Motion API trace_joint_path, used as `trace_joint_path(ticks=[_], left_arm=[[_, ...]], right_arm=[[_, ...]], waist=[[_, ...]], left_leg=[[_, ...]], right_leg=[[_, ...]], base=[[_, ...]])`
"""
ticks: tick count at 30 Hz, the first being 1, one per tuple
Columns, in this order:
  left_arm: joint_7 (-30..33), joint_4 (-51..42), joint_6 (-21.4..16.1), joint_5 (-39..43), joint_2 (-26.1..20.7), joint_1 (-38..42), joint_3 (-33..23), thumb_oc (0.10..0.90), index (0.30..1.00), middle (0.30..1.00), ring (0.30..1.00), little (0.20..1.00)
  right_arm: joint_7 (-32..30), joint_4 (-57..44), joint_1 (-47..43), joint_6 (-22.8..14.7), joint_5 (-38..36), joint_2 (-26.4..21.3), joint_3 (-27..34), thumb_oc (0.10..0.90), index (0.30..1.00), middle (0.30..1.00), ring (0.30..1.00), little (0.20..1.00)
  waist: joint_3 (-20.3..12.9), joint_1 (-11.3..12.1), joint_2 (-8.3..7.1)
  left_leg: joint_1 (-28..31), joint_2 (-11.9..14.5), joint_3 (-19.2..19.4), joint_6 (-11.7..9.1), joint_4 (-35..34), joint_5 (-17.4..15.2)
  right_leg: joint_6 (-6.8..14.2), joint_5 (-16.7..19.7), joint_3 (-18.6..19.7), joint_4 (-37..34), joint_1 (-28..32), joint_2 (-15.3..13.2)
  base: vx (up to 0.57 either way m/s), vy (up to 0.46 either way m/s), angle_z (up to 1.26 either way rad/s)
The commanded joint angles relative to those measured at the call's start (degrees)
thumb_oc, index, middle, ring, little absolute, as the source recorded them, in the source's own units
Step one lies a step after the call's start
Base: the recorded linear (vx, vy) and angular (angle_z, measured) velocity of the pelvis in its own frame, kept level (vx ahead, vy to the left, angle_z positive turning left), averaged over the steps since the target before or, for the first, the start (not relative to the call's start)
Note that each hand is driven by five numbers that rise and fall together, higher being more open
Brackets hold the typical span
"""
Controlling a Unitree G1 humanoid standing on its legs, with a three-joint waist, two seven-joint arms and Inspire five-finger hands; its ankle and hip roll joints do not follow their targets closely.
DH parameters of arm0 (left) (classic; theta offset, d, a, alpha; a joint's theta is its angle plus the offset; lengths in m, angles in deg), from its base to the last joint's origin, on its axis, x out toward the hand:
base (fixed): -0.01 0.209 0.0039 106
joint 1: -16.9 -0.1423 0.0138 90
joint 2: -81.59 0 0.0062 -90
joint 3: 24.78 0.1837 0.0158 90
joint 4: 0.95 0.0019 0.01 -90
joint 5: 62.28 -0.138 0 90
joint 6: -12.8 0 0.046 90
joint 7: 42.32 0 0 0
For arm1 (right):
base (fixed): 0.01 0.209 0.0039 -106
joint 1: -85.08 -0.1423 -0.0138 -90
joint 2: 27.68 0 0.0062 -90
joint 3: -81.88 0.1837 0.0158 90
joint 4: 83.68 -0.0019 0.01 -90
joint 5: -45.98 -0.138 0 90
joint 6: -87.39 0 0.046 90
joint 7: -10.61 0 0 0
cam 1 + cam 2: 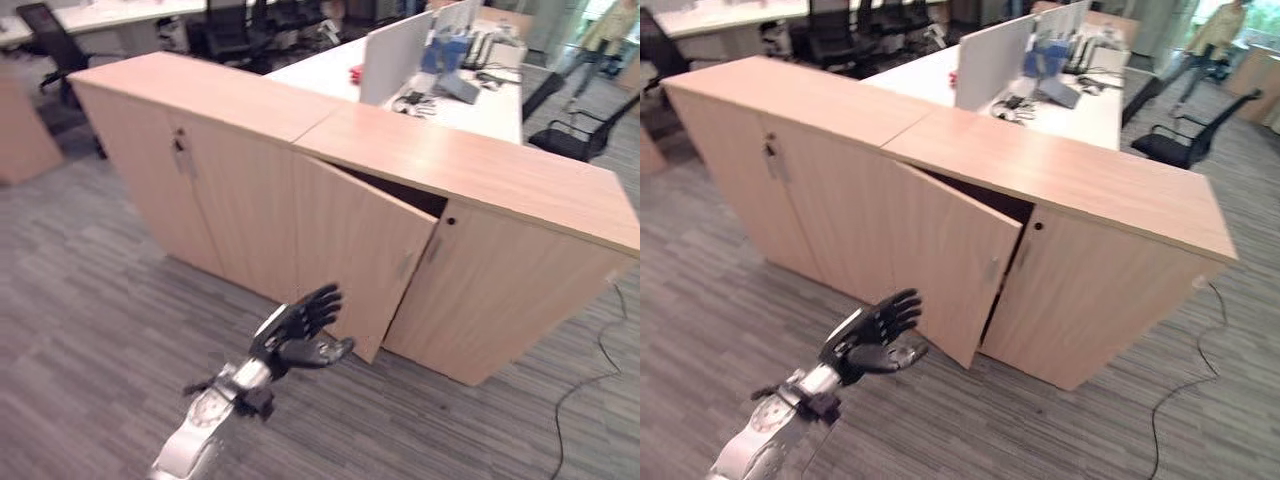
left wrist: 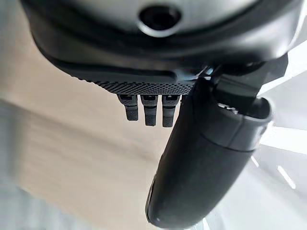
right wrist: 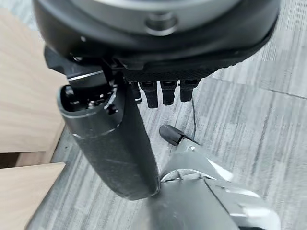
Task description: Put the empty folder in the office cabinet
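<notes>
Left robot hand (image 1: 298,333) hovered open and empty beside the ajar cabinet door (image 1: 355,240); door-closing step apparently underway. Next: push it shut. No folder seen.

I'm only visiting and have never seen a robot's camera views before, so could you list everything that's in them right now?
Office cabinet: one long low run, light wood, across the middle of the grey carpet.
Cabinet door: one, light wood, standing ajar near the middle, dark gap behind it.
Desks: white, behind the cabinet, with a white divider panel and clutter on top.
Office chairs: several, black, around the desks.
Person: one, far right at the back, too blurred to describe.
Left hand: dark, fingers straight, empty, in front of the ajar door.
Right hand: dark, fingers straight, empty, above the carpet.
</notes>
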Motion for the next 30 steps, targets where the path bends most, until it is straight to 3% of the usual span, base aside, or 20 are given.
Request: trace_joint_path(ticks=[1,3,4,5,6,8,10,14,17,18,21,22,24,30], left_arm=[[-2.4,-8.1,-2.2,1.4,2.3,1.2,-2.5,0.800,0.900,0.900,0.900,0.900],[-1.9,-3.2,-2.4,-4.6,2.4,-1.9,-4.1,0.800,0.900,0.900,0.900,0.900],[-1.8,-0.2,-2.8,-4.8,2.7,-1.3,-3.8,0.800,0.900,0.900,0.900,0.900],[-0.8,5.8,-3.0,-5.0,4.4,-0.8,-4.0,0.800,0.900,0.900,0.900,0.900],[-0.9,5.9,-3.1,-5.0,4.4,-0.7,-3.9,0.800,0.900,0.900,0.900,0.900],[0.5,10.0,-3.3,-6.4,5.6,-0.1,-4.3,0.800,0.900,0.900,0.900,0.900],[2.5,14.2,-4.0,-8.4,7.1,0.2,-5.3,0.800,0.900,0.900,0.900,0.900],[6.9,24.4,-5.3,-17.2,8.6,2.9,-4.5,0.800,0.900,0.900,0.900,0.900],[10.5,36.9,-6.0,-20.8,10.8,5.8,-4.5,0.800,0.900,0.900,0.900,0.900],[10.5,36.9,-6.0,-20.8,10.8,5.8,-4.5,0.800,0.900,0.900,0.900,0.900],[12.9,56.7,-5.5,-26.2,13.2,9.0,-4.7,0.800,0.900,0.900,0.900,0.900],[12.9,56.8,-5.6,-26.2,13.2,9.1,-4.7,0.800,0.900,0.900,0.900,0.900],[11.1,67.5,-4.7,-26.8,14.0,9.7,-5.9,0.800,0.900,0.900,0.900,0.900],[8.2,69.9,-4.9,-23.7,14.8,7.5,-8.9,0.800,0.900,0.900,0.900,0.900]], right_arm=[[0.8,0.6,-4.3,0.5,0.7,-1.3,-0.1,0.800,0.900,0.900,0.900,0.900],[0.4,-0.2,-6.2,0.7,0.5,-1.7,-0.9,0.800,0.900,0.900,0.900,0.900],[0.2,-0.1,-6.5,0.7,0.2,-1.8,-1.4,0.800,0.900,0.900,0.900,0.900],[0.4,0.0,-6.5,0.5,-1.0,-1.6,-1.7,0.800,0.900,0.900,0.900,0.900],[0.4,0.1,-6.5,0.5,-1.1,-1.6,-1.7,0.800,0.900,0.900,0.900,0.900],[0.3,-0.3,-6.3,0.4,-2.3,-1.2,-2.0,0.800,0.900,0.900,0.900,0.900],[0.0,-0.2,-5.9,0.2,-3.6,-0.9,-2.2,0.800,0.900,0.900,0.900,0.900],[-1.1,-0.7,-5.3,-0.5,-5.2,0.0,-3.6,0.800,0.900,0.900,0.900,0.900],[-1.9,0.0,-5.0,-0.8,-6.1,0.4,-4.8,0.800,0.900,0.900,0.900,0.900],[-1.9,0.0,-5.0,-0.8,-6.1,0.4,-4.8,0.800,0.900,0.900,0.900,0.900],[-2.5,1.0,-4.9,-1.2,-5.4,0.2,-5.9,0.800,0.900,0.900,0.900,0.900],[-2.5,1.0,-5.0,-1.2,-5.4,0.2,-5.9,0.800,0.900,0.900,0.900,0.900],[-2.4,0.9,-4.9,-1.6,-4.6,-0.6,-6.6,0.800,0.900,0.900,0.900,0.900],[-1.9,0.5,-3.4,-1.9,-4.3,-1.2,-6.0,0.800,0.900,0.900,0.900,0.900]], waist=[[2.0,1.2,3.03],[2.3,0.7,4.27],[2.3,0.2,4.49],[2.2,-0.1,5.04],[2.2,0.0,5.05],[2.3,-0.5,5.54],[2.5,-0.6,5.78],[2.9,-1.9,6.16],[2.9,-2.9,5.22],[2.9,-2.9,5.22],[0.9,-3.6,4.82],[1.0,-3.6,4.85],[0.2,-4.4,4.95],[0.1,-4.9,5.28]], left_leg=[[-4.0,-0.8,-4.5,2.5,-0.4,-3.0],[-3.9,-1.4,-4.5,3.5,-0.4,-3.2],[-3.8,-2.1,-4.8,4.1,-0.4,-3.4],[-3.5,-2.6,-5.5,4.9,-0.4,-3.7],[-3.5,-2.6,-5.5,4.9,-0.4,-3.7],[-3.1,-2.8,-6.4,5.4,-0.4,-3.6],[-2.8,-2.8,-6.9,5.8,-0.4,-3.4],[-2.9,-2.6,-7.9,5.5,-0.4,-2.5],[-3.0,-3.3,-8.8,5.0,-0.4,-1.7],[-3.1,-3.3,-8.8,5.0,-0.4,-1.7],[-3.5,-3.0,-8.0,4.3,-0.4,-1.5],[-3.4,-3.0,-8.0,4.3,-0.4,-1.6],[-3.2,-2.7,-7.5,3.8,-0.4,-1.7],[-2.7,-2.2,-7.1,3.2,-0.4,-1.8]], right_leg=[[6.1,6.1,1.1,0.3,2.4,-5.5],[6.1,5.3,5.6,1.8,0.7,-5.7],[6.1,2.1,8.4,3.9,0.5,-5.4],[4.2,-4.5,12.1,8.6,0.2,-3.3],[4.1,-4.6,12.3,8.9,0.1,-3.4],[2.3,-9.3,13.7,13.7,-0.3,-0.4],[0.9,-12.1,12.7,17.3,-1.0,2.3],[-1.5,-16.8,14.4,19.0,-4.5,10.1],[-2.6,-16.4,19.1,12.7,-2.6,15.0],[-2.6,-16.4,19.1,12.7,-2.6,15.1],[-3.0,-14.8,19.3,5.1,0.5,16.6],[-3.0,-14.7,19.3,5.0,0.6,16.6],[-3.2,-13.9,20.5,1.9,1.9,17.5],[-3.4,-13.3,20.5,-0.2,3.0,18.0]], base=[[-0.09,0.142,-0.03],[-0.07,0.206,-0.03],[-0.01,0.255,-0.05],[0.00,0.195,-0.03],[0.02,0.142,-0.01],[0.03,0.050,0.14],[0.02,0.001,0.25],[0.01,-0.047,0.04],[0.03,-0.103,0.08],[0.06,-0.146,-0.02],[0.07,-0.095,-0.02],[0.05,-0.049,-0.02],[0.07,-0.054,-0.01],[0.05,-0.048,-0.04]])
